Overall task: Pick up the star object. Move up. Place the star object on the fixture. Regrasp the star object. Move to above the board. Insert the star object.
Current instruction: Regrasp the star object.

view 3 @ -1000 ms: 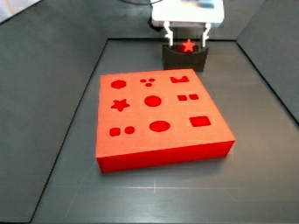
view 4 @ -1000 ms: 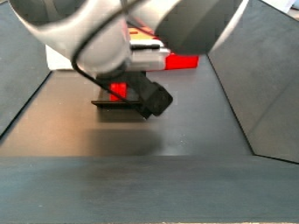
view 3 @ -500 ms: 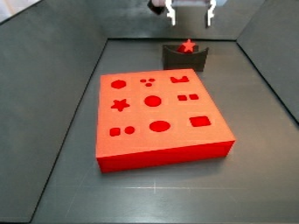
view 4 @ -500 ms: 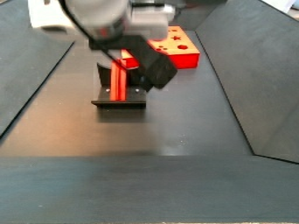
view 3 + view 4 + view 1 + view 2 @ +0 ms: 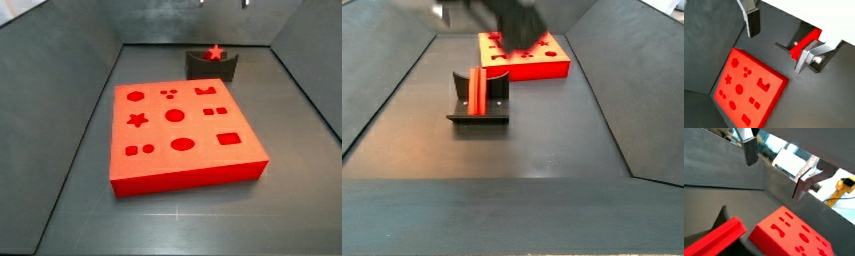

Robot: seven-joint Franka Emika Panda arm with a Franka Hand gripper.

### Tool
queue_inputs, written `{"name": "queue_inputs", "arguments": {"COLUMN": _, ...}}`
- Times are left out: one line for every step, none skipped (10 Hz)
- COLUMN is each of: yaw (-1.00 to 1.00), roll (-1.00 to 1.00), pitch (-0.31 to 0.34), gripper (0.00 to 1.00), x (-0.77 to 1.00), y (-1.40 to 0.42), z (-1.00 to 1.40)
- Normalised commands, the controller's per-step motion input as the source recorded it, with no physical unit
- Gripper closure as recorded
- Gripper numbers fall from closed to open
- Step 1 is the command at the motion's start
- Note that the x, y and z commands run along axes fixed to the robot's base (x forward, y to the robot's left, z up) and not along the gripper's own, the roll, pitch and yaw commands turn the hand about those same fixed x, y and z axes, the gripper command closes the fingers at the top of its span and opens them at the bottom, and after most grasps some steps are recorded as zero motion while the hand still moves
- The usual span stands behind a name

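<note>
The red star object [image 5: 214,51] stands on the dark fixture [image 5: 211,69] at the back of the floor, behind the red board [image 5: 181,130] with its shaped holes. In a side view the star object [image 5: 476,92] leans upright against the fixture's bracket [image 5: 493,100]. My gripper [image 5: 777,42] is open and empty, high above the fixture, with nothing between its fingers [image 5: 751,22]. Both wrist views show the star object [image 5: 808,39] [image 5: 719,235] and the board [image 5: 747,90] [image 5: 794,230] far below. The gripper [image 5: 776,168] is only a blur at the top of a side view [image 5: 516,18].
Dark sloping walls [image 5: 67,60] enclose the grey floor [image 5: 174,220]. The board [image 5: 523,55] lies beyond the fixture in a side view. A yellow tool [image 5: 843,187] shows outside the enclosure.
The gripper has let go of the star object, which stays on the fixture, and has risen straight up until it almost leaves the side views.
</note>
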Motion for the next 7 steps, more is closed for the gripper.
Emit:
{"name": "queue_inputs", "arguments": {"yaw": 0.02, "roll": 1.00, "pitch": 0.060, "gripper": 0.00, "x": -0.11, "y": -0.49, "z": 0.32}}
{"name": "queue_inputs", "arguments": {"yaw": 0.02, "roll": 1.00, "pitch": 0.056, "gripper": 0.00, "x": -0.08, "y": -0.33, "z": 0.12}}
{"name": "queue_inputs", "arguments": {"yaw": 0.02, "roll": 1.00, "pitch": 0.056, "gripper": 0.00, "x": -0.04, "y": -0.16, "z": 0.05}}
{"name": "queue_inputs", "arguments": {"yaw": 0.02, "roll": 1.00, "pitch": 0.058, "gripper": 0.00, "x": -0.02, "y": -0.04, "z": 0.05}}
{"name": "queue_inputs", "arguments": {"yaw": 0.02, "roll": 1.00, "pitch": 0.057, "gripper": 0.00, "x": -0.02, "y": -0.04, "z": 0.03}}
{"name": "queue_inputs", "arguments": {"yaw": 0.02, "roll": 1.00, "pitch": 0.053, "gripper": 0.00, "x": -0.03, "y": -0.04, "z": 0.01}}
{"name": "queue_inputs", "arguments": {"yaw": 0.02, "roll": 1.00, "pitch": 0.048, "gripper": 0.00, "x": -0.04, "y": -0.03, "z": 0.02}}
